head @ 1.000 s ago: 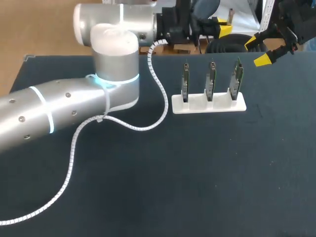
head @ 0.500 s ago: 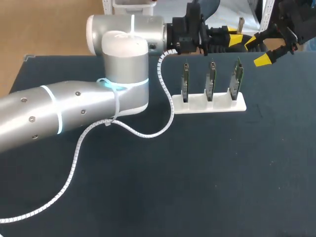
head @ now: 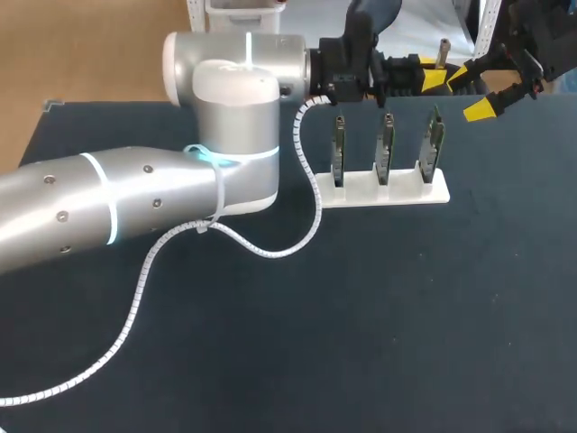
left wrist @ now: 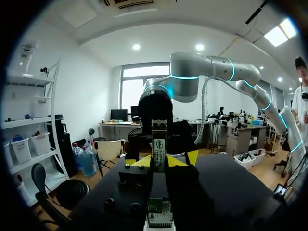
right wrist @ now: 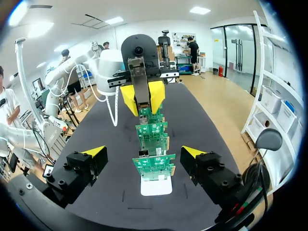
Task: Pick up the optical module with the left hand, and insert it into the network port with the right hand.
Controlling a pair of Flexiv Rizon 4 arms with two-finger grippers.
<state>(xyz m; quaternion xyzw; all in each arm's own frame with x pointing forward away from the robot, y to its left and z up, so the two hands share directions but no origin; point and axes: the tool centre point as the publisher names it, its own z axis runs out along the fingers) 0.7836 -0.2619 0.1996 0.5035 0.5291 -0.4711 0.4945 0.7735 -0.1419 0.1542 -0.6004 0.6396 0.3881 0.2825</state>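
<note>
Head view: the left arm sweeps in from the left edge and ends at the upper middle. There the left gripper (head: 433,76) has its yellow tips closed on the optical module (head: 443,47), whose free end sticks up beyond them. At the upper right, just beside it, the right gripper (head: 471,93) hangs with its fingers spread and nothing in them. Below both, right of centre on the dark table (head: 379,325), a white rack (head: 361,193) holds three circuit boards (head: 385,144) upright in a row.

Left wrist view: the module stands upright, pinched between the two yellow tips from both sides. A board's upper edge shows just under the gripper. The right arm's wrist sits straight ahead, facing back.

Right wrist view: its own fingers stand wide apart, one on each side of the nearest board, touching nothing. Ahead, past the far board, the left gripper presents the module, with much of the body clear of the pads.

The step in hand looks like the handover. The right gripper should line up square to the module and close on the exposed length, clear of the left tips. The plug end must stay free for the network port, which I cannot pick out on the boards. The left should let go only once both right fingers bear on it, or the module may twist or drop.
</note>
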